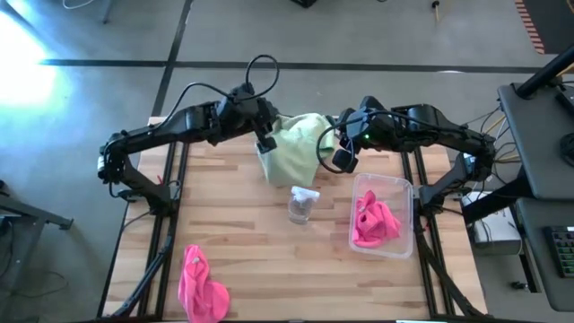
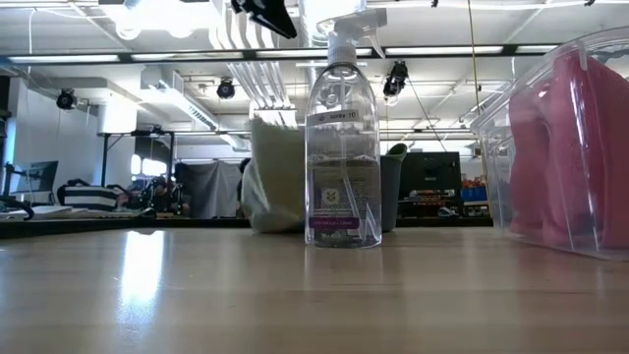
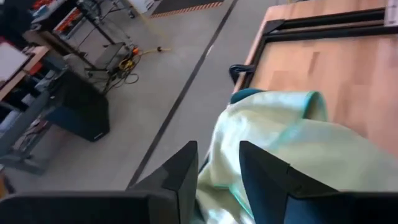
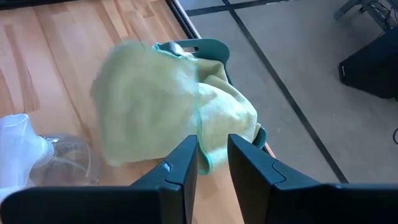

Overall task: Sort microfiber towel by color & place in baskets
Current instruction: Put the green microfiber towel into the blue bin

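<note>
Light green towels [image 1: 291, 148] lie heaped over the dark teal basket, whose rim [image 4: 205, 46] shows in the wrist views. One towel hangs down the basket's side to the table [image 2: 275, 172]. My left gripper [image 1: 266, 142] hovers above the heap's left edge, fingers a narrow gap apart [image 3: 218, 155]. My right gripper [image 1: 343, 161] hovers off the heap's right edge, also narrowly open [image 4: 212, 152]. Pink towels [image 1: 375, 222] sit in the clear basket [image 1: 401, 190]. One pink towel [image 1: 199, 285] lies crumpled near the table's near left corner.
A small clear spray bottle [image 1: 302, 205] stands upright mid-table, between the green heap and the clear basket, close to both. A cable loops beside my right gripper. Bare wood lies across the table's left half and along the near edge.
</note>
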Available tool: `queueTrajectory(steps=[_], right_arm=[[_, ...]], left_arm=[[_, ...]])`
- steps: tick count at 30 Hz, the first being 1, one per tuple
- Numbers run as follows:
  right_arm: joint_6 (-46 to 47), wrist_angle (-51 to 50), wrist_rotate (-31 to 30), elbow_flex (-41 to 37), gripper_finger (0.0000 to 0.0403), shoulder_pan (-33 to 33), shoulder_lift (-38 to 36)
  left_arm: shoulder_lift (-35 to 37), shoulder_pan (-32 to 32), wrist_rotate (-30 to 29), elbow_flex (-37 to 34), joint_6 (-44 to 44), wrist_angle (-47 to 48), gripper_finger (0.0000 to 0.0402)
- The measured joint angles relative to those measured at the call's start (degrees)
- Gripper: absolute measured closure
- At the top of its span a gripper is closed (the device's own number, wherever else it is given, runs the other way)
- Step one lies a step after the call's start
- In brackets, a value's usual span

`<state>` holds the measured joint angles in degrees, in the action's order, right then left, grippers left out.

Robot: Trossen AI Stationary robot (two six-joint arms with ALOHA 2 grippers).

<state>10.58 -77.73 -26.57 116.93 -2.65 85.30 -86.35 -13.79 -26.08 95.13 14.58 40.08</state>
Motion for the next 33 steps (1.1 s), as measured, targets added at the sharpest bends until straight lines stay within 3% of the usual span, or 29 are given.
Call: queueTrajectory(steps=[6,11,17,27,33], right_arm=[[-0.03,0.01,0.00,-0.14,0.0319,0.00,0.00],[-0.05,0.02,-0.01,-0.68,0.0327,-0.01,0.00],[-0.22,0.00,0.00,-2.35,0.0328,-0.01,0.00],[-0.82,0.01,-0.02,-4.68,0.0313,-0.01,0.00],[-0.78,0.02,-0.02,-4.99,0.0315,-0.01,0.00]], left_arm=[[0.02,-1.10,-0.40,0.00,-0.66,3.25,0.0295],[0.06,-0.99,0.45,-0.70,-5.28,11.29,0.0295],[0.09,-0.77,9.39,-7.04,-11.05,15.94,0.0295],[0.07,0.10,22.48,-26.09,-17.78,3.17,0.0295],[0.04,0.10,27.21,-32.92,-21.22,-4.79,0.0295]])
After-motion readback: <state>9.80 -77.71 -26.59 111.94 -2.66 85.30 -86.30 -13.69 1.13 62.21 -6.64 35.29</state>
